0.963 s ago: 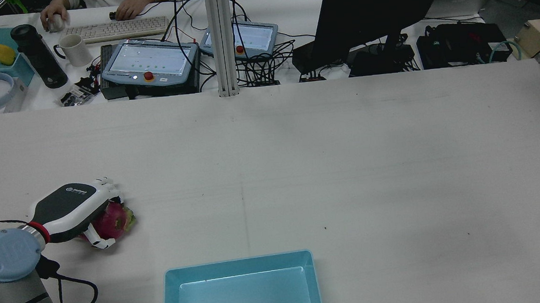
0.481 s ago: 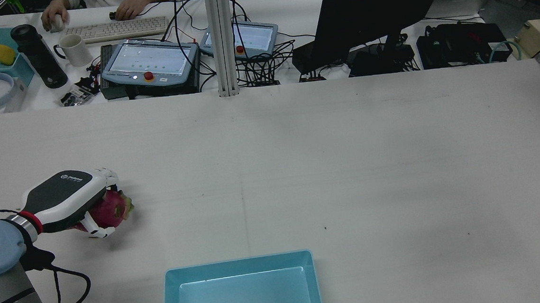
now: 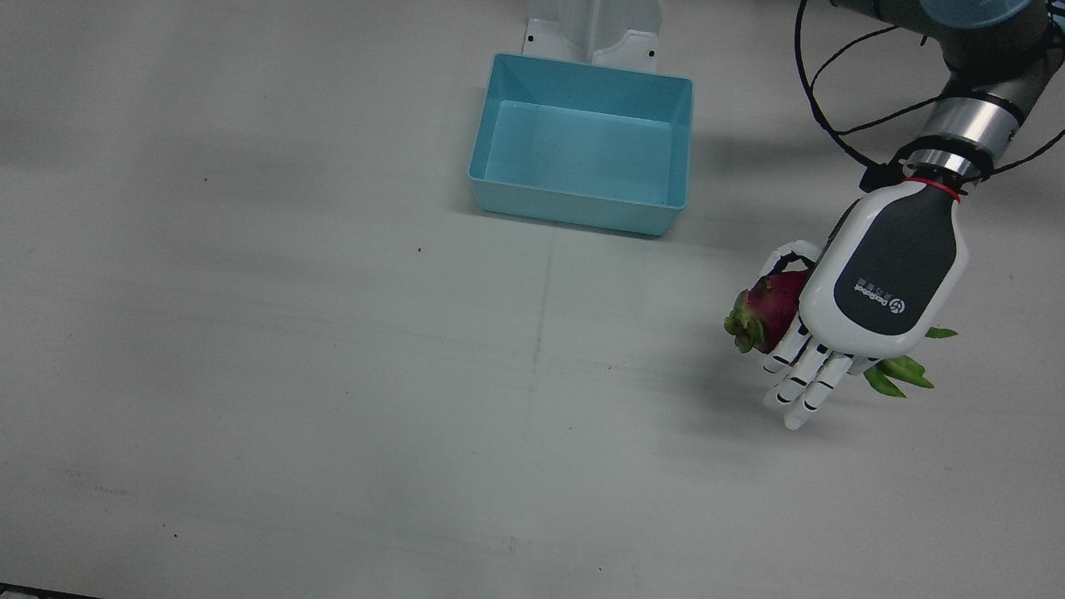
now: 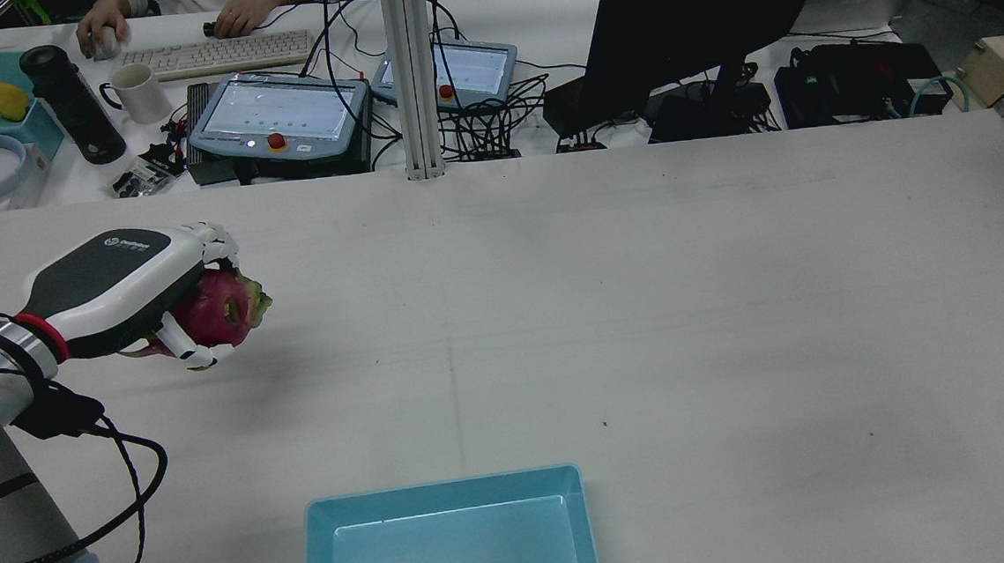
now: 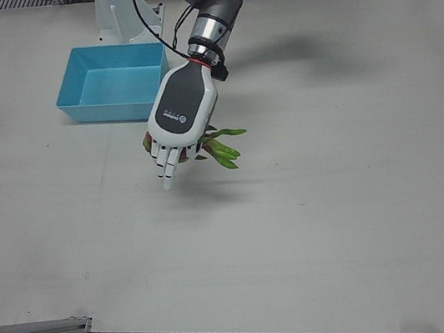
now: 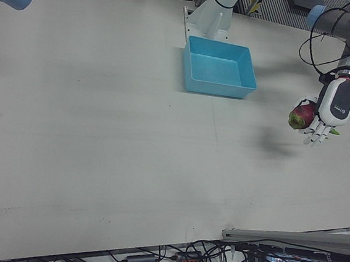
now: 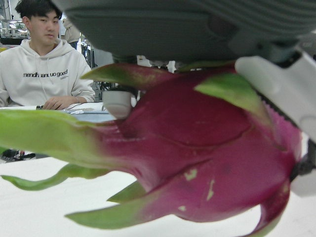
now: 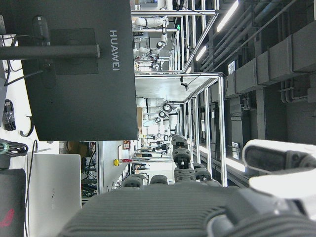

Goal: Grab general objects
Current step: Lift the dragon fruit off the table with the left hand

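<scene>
My left hand (image 3: 882, 283) is shut on a magenta dragon fruit (image 3: 770, 308) with green leaf tips and holds it above the table, palm down. The hand (image 4: 114, 286) and fruit (image 4: 221, 310) sit at the left in the rear view. They also show in the left-front view (image 5: 182, 113) and the right-front view (image 6: 332, 106). The fruit (image 7: 197, 148) fills the left hand view, pressed under the palm. My right hand (image 8: 197, 212) shows its palm, fingers and thumb in its own view.
A light blue bin (image 3: 566, 204) stands near the pedestals, seen at the near edge in the rear view (image 4: 441, 489). Beyond the table's far edge are teach pendants (image 4: 278, 116), a black monitor (image 4: 696, 21), an aluminium post (image 4: 412, 76) and a seated person (image 7: 44, 59).
My left hand has lifted the dragon fruit off the table and carried it up and away from the pedestal. The bin has not moved.
</scene>
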